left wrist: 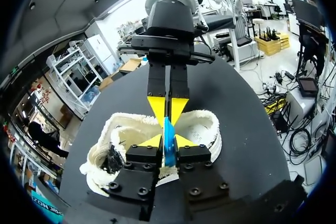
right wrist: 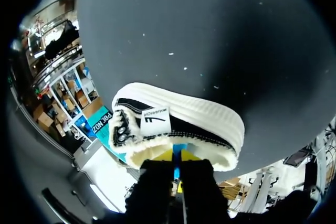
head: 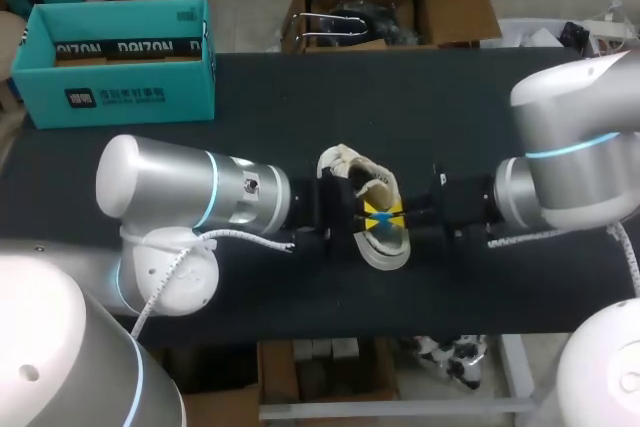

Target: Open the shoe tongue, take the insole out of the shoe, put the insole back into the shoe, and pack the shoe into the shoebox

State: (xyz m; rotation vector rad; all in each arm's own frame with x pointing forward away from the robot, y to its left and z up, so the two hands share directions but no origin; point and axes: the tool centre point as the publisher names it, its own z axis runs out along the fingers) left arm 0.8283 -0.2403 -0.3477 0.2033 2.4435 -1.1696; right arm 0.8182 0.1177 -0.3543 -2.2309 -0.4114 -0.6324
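shoe (head: pixel 385 245) lengthwise, far to near

Our left arm (head: pixel 190 192) and right arm (head: pixel 570 172) come in level from opposite sides; left gripper (left wrist: pixel 169 144) and right gripper (left wrist: pixel 168 109) meet tip to tip, each pinching the blue insole (left wrist: pixel 168 132)

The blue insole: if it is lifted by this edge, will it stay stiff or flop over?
Probably floppy: the blue insole shows only as a thin strip, pinched by both the left gripper and the right gripper over the shoe. It is likely light, since fingertip pinches alone hold it. It may sag where no finger supports it.
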